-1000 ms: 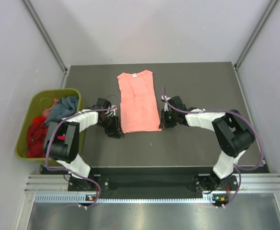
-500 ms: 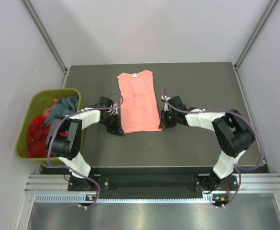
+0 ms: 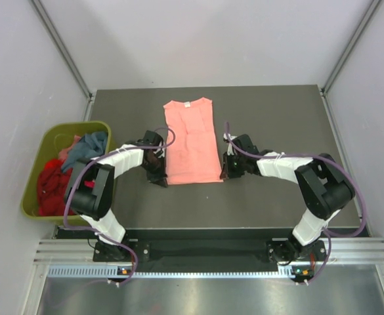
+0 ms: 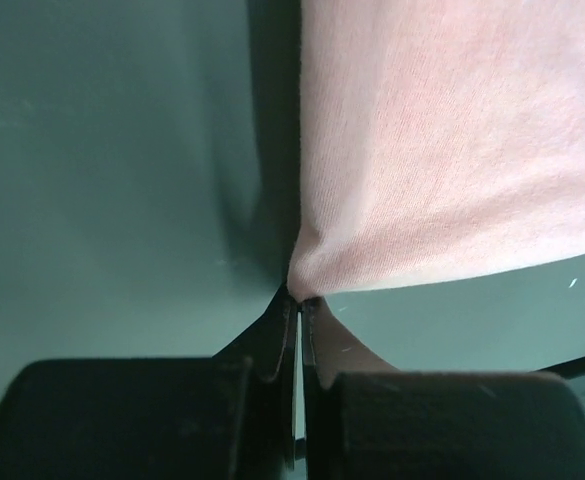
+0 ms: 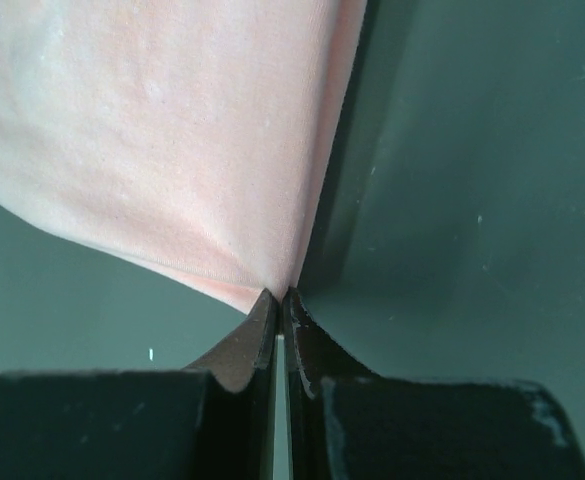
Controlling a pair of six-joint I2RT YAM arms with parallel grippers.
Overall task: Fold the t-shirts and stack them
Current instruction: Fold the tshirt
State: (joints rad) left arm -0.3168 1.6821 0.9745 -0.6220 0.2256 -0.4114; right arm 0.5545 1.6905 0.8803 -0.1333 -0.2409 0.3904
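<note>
- Plainly, the salmon-pink t-shirt (image 3: 190,141) is thin, limp knit cloth; light, unbreakable, and likely to sag and crease wherever it is unsupported; it lies flat and folded narrow, stretching ahead of both grippers and between them.
- Its corners are the places to take hold; the left gripper (image 4: 299,300) is pressed together on the near hem corner right at its tips, the cloth puckering there; the right gripper (image 5: 278,297) pinches the opposite near corner likewise.
- Such small bites could slip, I judge; lifting both corners evenly should keep the hem taut.
- Outward of the left gripper, off the table (image 3: 277,125), an olive-green bin (image 3: 29,190) holds a red t-shirt (image 3: 47,187) and a teal-blue t-shirt (image 3: 90,146).
</note>
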